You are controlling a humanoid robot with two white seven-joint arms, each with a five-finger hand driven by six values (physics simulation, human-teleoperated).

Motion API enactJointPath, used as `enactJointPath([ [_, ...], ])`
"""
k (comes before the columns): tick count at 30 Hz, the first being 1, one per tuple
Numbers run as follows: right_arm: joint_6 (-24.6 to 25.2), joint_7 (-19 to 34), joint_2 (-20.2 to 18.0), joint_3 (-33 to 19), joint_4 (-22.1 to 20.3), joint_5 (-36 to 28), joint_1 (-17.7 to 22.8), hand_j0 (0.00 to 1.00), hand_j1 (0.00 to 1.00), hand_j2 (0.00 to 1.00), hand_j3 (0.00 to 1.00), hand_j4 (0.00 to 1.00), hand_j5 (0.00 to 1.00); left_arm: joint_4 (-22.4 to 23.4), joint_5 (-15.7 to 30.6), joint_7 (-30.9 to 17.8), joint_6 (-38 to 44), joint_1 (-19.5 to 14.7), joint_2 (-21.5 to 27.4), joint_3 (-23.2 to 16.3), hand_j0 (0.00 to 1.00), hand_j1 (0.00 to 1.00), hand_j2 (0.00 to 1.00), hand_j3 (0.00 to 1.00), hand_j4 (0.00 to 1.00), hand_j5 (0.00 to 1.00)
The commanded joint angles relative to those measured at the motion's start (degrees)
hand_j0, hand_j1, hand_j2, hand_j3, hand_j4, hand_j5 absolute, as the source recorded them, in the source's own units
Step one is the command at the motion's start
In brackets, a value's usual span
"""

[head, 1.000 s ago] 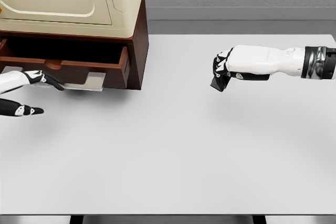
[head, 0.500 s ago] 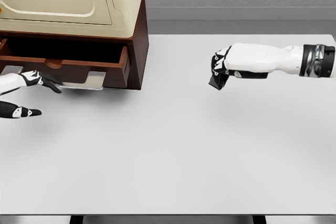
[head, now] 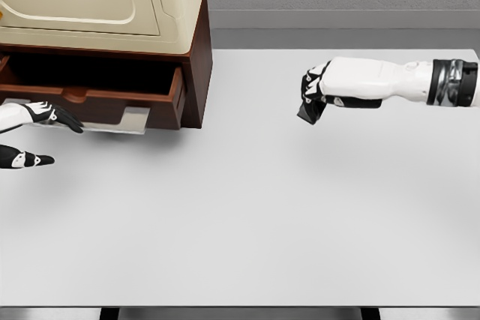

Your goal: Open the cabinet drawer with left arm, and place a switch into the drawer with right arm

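**Carrying the switch toward an open drawer**

Starting at your far left, you are seeing the left hand [head: 30, 136] sitting at the picture's edge, just in front of the drawer [head: 97, 99]. Its fingers are spread loosely and are gripping nothing; the upper fingertips are lying close to the drawer's front, though you cannot tell whether they are touching it. The drawer itself is standing pulled out from the brown base of the cabinet [head: 112, 5], with a dark gap showing above its front panel, so I am judging the opening half of your job as done.

Moving right across the bare white table [head: 247, 207], you are finding the right hand [head: 322, 95] held above the surface, well apart from the cabinet. Its fingers are curled around a small dark object, which I am taking to be the switch [head: 310, 112], with a corner poking out below the knuckles.

What is remaining for you, by my reading: bringing that hand leftward over the drawer's opening, lowering it, and letting the switch go inside.
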Motion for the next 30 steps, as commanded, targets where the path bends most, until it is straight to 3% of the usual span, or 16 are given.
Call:
enactJointPath([
  [1,0.38,0.17,0.05,-0.05,0.07,-0.70,0.09,0.29,0.29,0.29,0.29,0.29,0.29,-0.47,1.68,0.22,0.20,0.08,0.33,0.26,0.71,0.71,0.71,0.71,0.71,0.71],
  [23,0.38,0.08,1.72,-0.14,1.13,-0.70,-1.67,0.29,0.29,0.29,0.29,0.29,0.29,-1.44,2.38,0.22,0.20,1.31,2.35,0.44,0.70,0.70,0.70,0.70,0.70,0.70],
  [30,0.38,0.08,4.88,-0.14,-0.01,-0.52,-5.10,0.29,0.29,0.29,0.29,0.29,0.29,-1.44,2.47,0.31,0.20,1.31,2.88,1.40,0.82,0.82,0.82,0.82,0.82,0.82],
])
